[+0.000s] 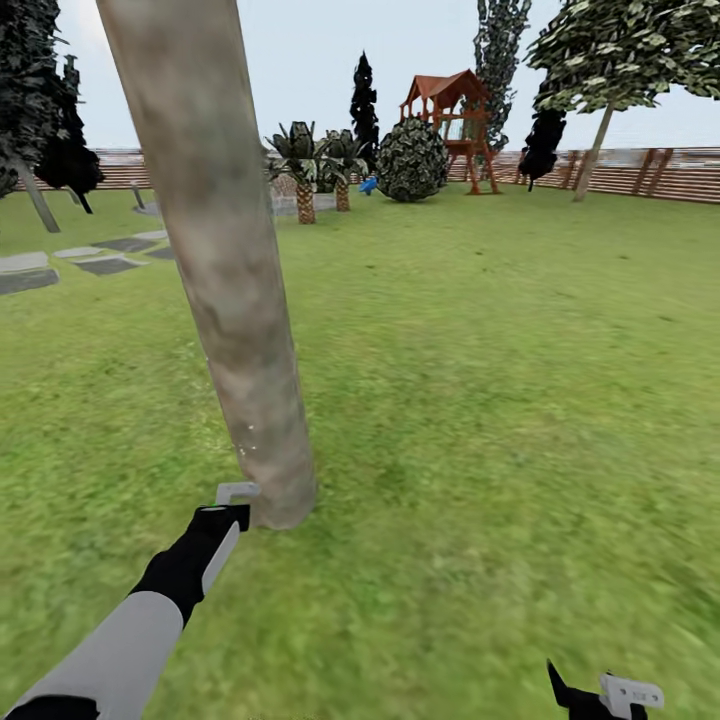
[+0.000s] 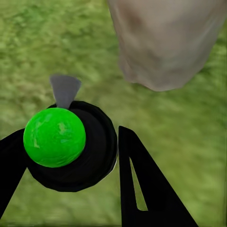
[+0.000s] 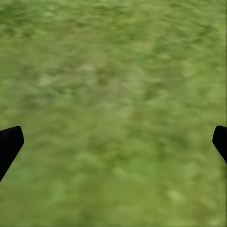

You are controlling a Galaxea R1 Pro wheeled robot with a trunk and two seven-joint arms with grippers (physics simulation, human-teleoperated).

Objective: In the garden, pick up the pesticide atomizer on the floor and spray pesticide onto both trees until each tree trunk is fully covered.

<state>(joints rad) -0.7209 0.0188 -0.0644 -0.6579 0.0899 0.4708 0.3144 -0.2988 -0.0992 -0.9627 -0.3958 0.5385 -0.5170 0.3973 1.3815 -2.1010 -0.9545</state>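
Observation:
A thick tree trunk of mottled grey-brown bark leans up from the grass just ahead of me. A few tiny white specks of pesticide dot its lower part. My left gripper is beside the trunk's base, shut on the pesticide atomizer, a black body with a bright green ball on top and a grey nozzle aimed towards the trunk. A second pale-trunked tree stands far back at the right by the fence. My right gripper hangs open over bare grass at the lower right.
Grey stepping stones lie at the far left. A brown slat fence rings the lawn. A wooden playset, a round bush, small palms and black trees stand at the back.

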